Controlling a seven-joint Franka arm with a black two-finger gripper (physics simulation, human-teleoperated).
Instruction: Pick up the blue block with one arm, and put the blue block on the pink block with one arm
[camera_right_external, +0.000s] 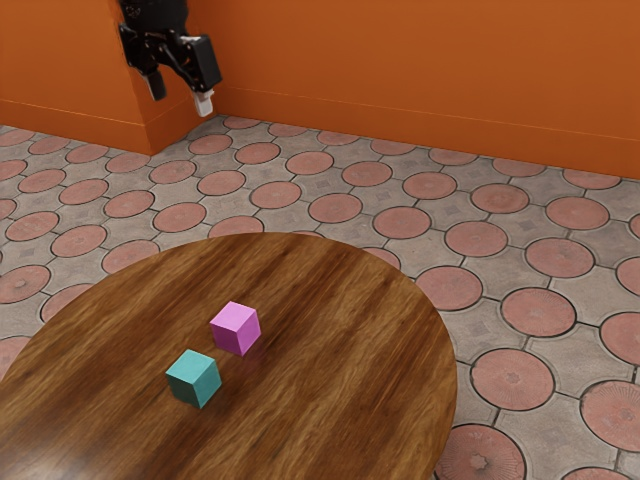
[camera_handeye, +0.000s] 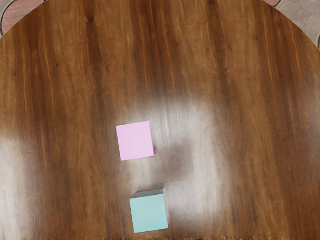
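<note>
At the exterior view's far left, the gripper (camera_right_external: 180, 93) hangs high in front of the orange wall (camera_right_external: 420, 60), well above and beyond the table's far edge. Its two fingers stand clearly apart with nothing between them; it holds nothing. All the air between it and the tabletop is open.

Further right and nearer, the blue block (camera_right_external: 194, 378), more teal than blue, sits flat on the round wooden table (camera_right_external: 350, 400). Just beyond it and slightly to the exterior view's right is the pink block (camera_right_external: 236, 327), also flat on the wood. The two are near each other but not touching: in the wrist view a strip of bare wood separates the pink block (camera_handeye: 135, 140) from the blue block (camera_handeye: 149, 213). Their sides run roughly parallel.

Bare wood lies around both blocks on every side. To their right the tabletop runs on a good way before its curved edge, so both are well apart from that rim and from the far rim. Past the edge lies the tiled floor (camera_right_external: 520, 300).
</note>
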